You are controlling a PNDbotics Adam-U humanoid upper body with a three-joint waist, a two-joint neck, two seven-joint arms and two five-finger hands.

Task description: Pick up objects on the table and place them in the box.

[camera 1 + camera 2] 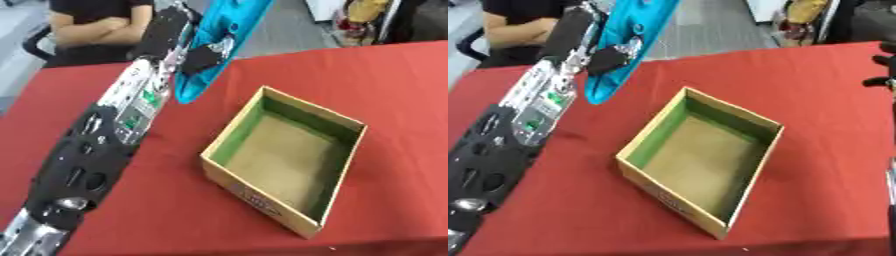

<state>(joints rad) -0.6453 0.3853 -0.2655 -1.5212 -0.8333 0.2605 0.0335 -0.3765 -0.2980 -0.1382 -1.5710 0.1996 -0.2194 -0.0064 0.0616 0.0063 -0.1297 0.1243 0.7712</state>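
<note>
Left arm comes in from lower left and reaches up across the red surface (pixel 385 90). Left hand (pixel 199 59) is raised near the top of the view, dark fingers curled and clamped on a bright blue flat object (pixel 214 45), long and tapering to a rounded tip that points down toward the surface. Can't make out what the blue object is; its upper end runs out of frame. It is held up off the surface, tip hanging left of and beyond the box, not over the opening.

Cardboard box (pixel 259 196) sits open-topped at centre of the surface, turned askew, green strip lining the inner walls, brown floor, nothing visible inside. Small printed label on the near outer wall, unreadable.

Right hand (pixel 881 75) shows only at the right edge of the right eye view, a few dark fingers, well apart from the box; can't tell whether they're spread or closed
</note>
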